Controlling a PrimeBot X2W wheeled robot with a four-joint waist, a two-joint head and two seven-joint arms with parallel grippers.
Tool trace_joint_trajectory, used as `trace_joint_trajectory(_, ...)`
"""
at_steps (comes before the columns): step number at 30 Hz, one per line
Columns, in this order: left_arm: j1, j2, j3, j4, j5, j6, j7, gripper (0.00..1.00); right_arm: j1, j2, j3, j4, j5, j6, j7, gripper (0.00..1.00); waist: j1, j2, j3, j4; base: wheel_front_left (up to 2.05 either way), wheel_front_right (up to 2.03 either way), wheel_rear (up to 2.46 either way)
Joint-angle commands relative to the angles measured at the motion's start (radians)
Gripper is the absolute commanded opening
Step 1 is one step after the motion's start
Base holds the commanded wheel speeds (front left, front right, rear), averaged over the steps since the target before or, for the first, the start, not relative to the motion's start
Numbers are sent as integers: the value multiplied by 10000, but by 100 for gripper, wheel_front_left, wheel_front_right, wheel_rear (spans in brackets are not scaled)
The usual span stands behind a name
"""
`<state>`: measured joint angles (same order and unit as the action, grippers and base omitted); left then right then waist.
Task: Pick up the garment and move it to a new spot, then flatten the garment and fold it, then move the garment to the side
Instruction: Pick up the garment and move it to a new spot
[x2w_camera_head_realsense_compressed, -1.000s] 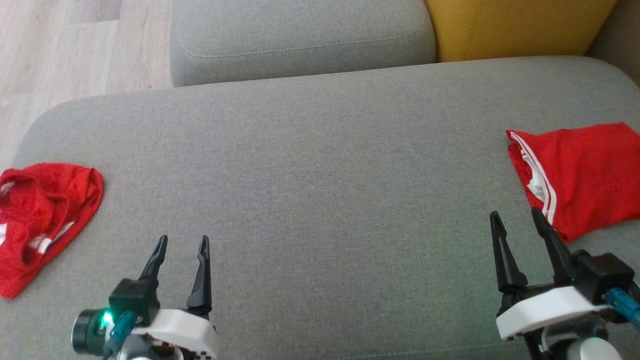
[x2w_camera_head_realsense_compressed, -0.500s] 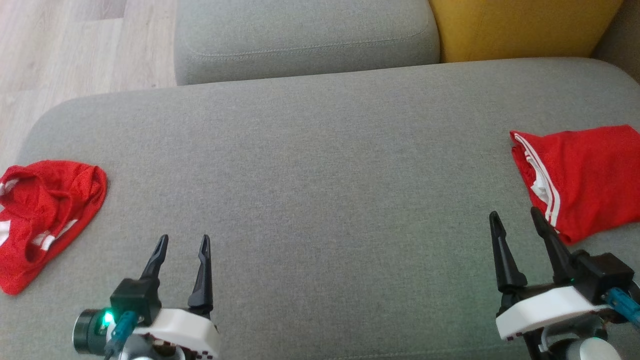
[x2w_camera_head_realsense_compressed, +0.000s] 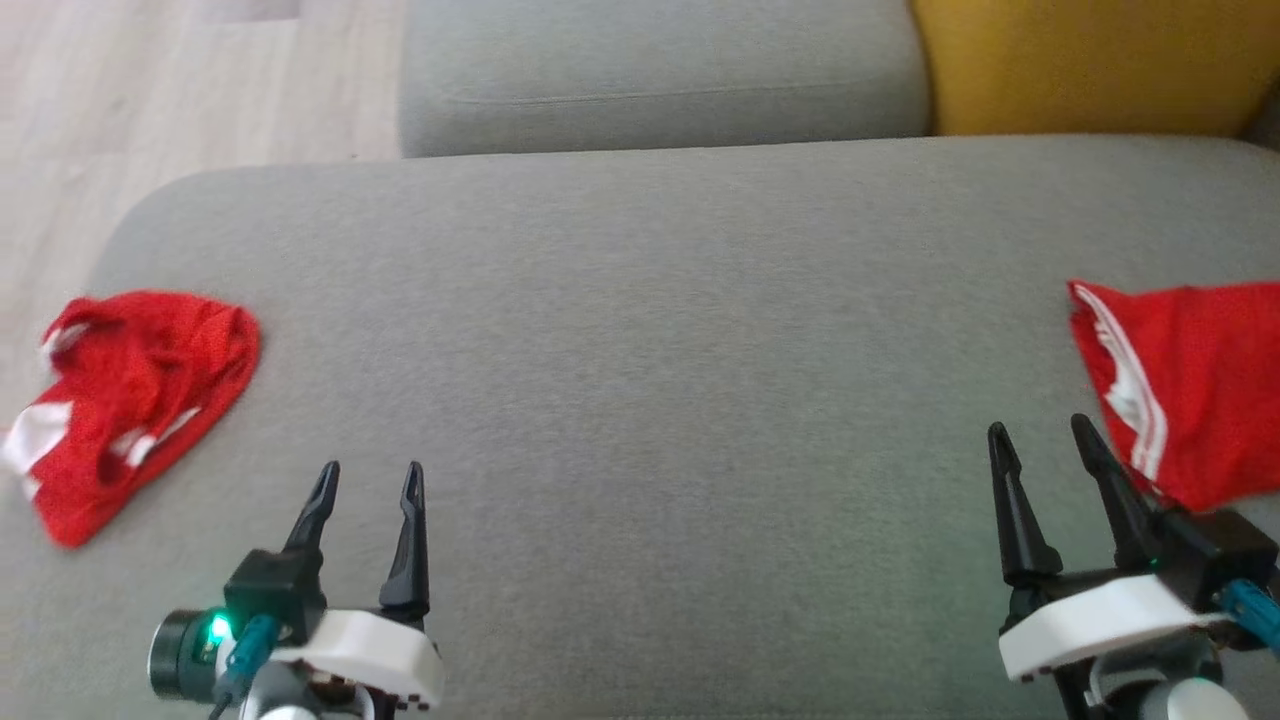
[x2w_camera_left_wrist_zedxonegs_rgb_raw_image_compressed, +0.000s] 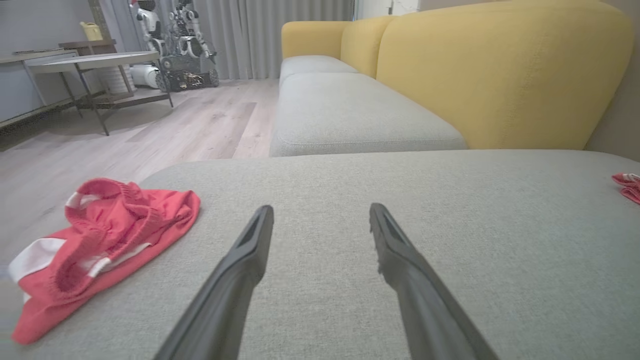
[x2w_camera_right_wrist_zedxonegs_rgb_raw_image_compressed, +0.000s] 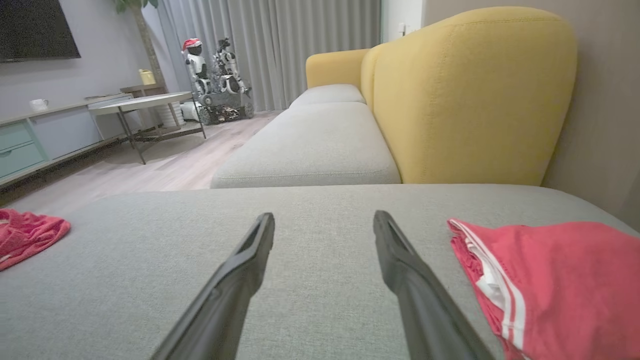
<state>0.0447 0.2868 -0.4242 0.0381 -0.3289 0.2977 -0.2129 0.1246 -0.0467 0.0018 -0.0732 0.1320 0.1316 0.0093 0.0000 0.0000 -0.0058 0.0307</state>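
With both the left jaws and the right jaws wide and empty over the near edge of the sofa seat (x2w_camera_head_realsense_compressed: 640, 400), a folded red garment (x2w_camera_head_realsense_compressed: 1190, 390) lies aside at the right, while the crumpled red garment (x2w_camera_head_realsense_compressed: 140, 390) at the left seems untouched, so its pickup, flattening and folding are all left to do.

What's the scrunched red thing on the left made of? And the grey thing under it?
The scrunched red garment looks like thin, matte mesh sports fabric: tiny holes speckle it, a gathered stretchy band shows, and it crumples softly. Probably polyester, but that's a guess. The grey cushion looks like coarse woven upholstery, matte, with a flecked weave.
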Motion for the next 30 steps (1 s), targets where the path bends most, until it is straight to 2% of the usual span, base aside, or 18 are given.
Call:
trace_joint_trajectory(1,-656,184,344,-300,-82,46,-65,100,-171,-37,252,-441,29,-9,-11,100,0,0,-17,406,0,0,0)
trace_joint_trajectory(16,-817,134,428,-158,-186,55,-247,100,-86,-36,456,-808,137,-9,39,100,0,0,-131,2920,0,0,0)
trace_joint_trajectory(20,-772,144,482,-156,-215,76,-295,100,-130,-36,483,-799,157,-9,55,100,0,0,-156,3222,0,0,0)
trace_joint_trajectory(30,-837,193,505,-198,-220,93,-340,100,-239,-36,519,-713,139,-9,90,100,0,0,-144,3479,0,0,0)
